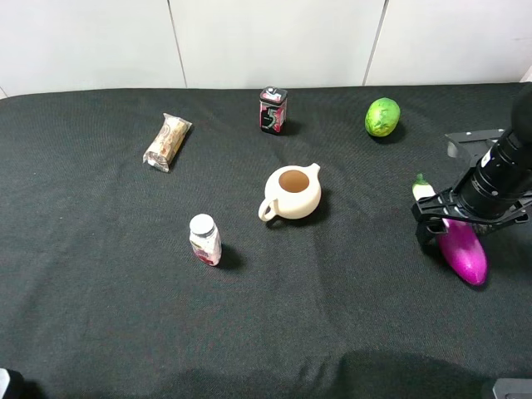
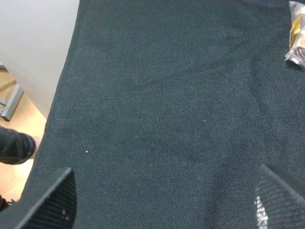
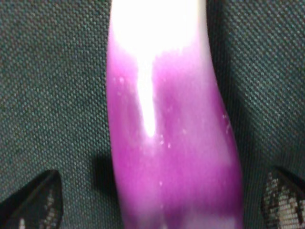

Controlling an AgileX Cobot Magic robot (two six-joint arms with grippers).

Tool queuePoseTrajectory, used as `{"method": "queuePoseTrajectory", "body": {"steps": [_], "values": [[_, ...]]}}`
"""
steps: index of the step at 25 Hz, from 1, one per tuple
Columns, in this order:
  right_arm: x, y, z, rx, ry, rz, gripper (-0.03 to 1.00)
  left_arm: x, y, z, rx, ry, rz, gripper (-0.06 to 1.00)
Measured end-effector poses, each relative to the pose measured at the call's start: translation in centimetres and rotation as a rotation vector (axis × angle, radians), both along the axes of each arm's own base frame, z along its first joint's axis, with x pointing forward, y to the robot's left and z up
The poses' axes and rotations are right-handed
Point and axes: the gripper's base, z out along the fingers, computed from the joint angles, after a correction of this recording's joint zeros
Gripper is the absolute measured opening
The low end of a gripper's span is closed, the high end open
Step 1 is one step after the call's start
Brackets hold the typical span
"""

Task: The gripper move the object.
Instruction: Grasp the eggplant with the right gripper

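When checking the right gripper [image 3: 159, 202] over the toy eggplant [image 1: 465, 253], gotta say spread wide, fingers [image 3: 40, 202] either side of the purple body without touching, left gripper [image 2: 162, 200] parted wide too.

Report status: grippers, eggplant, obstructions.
Left gripper open over bare cloth. Right gripper open, fingers flanking eggplant. Eggplant lying on cloth. Green fruit well clear.
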Motion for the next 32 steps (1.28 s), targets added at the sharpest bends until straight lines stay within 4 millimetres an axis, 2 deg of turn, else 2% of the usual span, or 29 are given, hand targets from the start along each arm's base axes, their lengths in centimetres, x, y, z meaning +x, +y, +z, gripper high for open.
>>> {"method": "queuePoseTrajectory", "body": {"steps": [16,27,32], "values": [[0.3,0.0,-0.1,-0.002,-0.023,0.007,0.63,0.0,0.0,0.0,0.0,0.0,0.0,0.79],[0.5,0.0,-1.7,-0.009,0.019,0.004,0.63,0.0,0.0,0.0,0.0,0.0,0.0,0.79],[1.0,0.1,-1.5,-0.007,0.006,0.004,0.63,0.0,0.0,0.0,0.0,0.0,0.0,0.79]]}}
